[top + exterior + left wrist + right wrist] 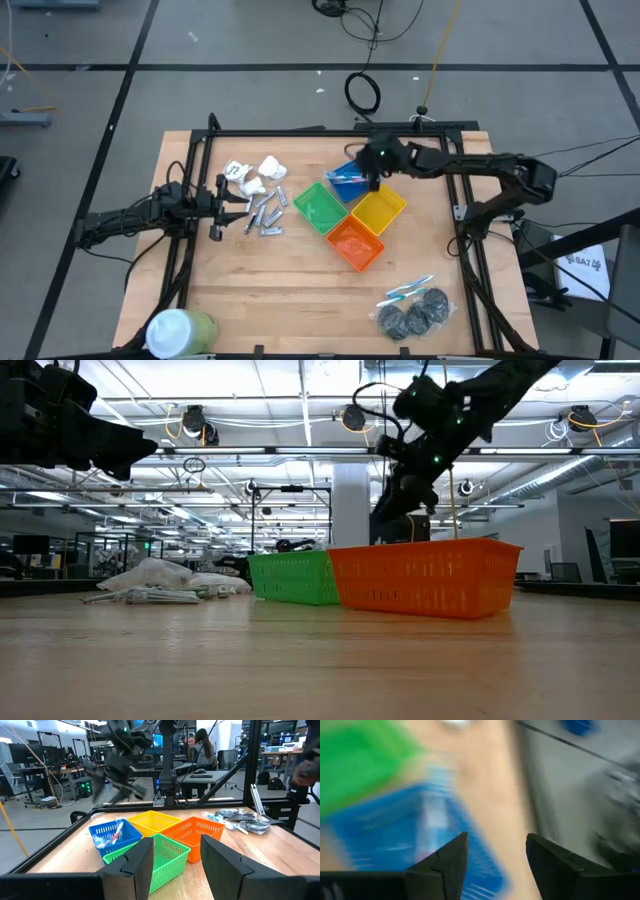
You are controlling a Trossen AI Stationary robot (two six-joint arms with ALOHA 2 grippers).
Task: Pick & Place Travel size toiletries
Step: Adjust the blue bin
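Big pale wooden table (300,290) below us, and at its middle four square mesh plastic bins sit corner to corner in a diamond: blue bin (346,182) far, green bin (319,207) left, yellow bin (379,211) right, orange bin (355,243) near. Down at the near left corner stands a fat green-and-white cylinder (180,331). The right gripper (372,180) hangs over the blue bin, fingers spread and grasping nothing; that bin holds thin blue-and-white sticks (111,837) with a touch of red. The other three bins show nothing inside. Over on the left, the left gripper (226,203) is held high by the far-left pile, fingers parted with nothing between them. That pile: white lumpy packets (256,175), crinkled and soft-looking, with short silver metal pieces (264,214) scattered just nearer. Near right of the table lie dark grey round wads (413,313), scrubby in texture, and two more blue-and-white sticks (406,291) lie just beside them
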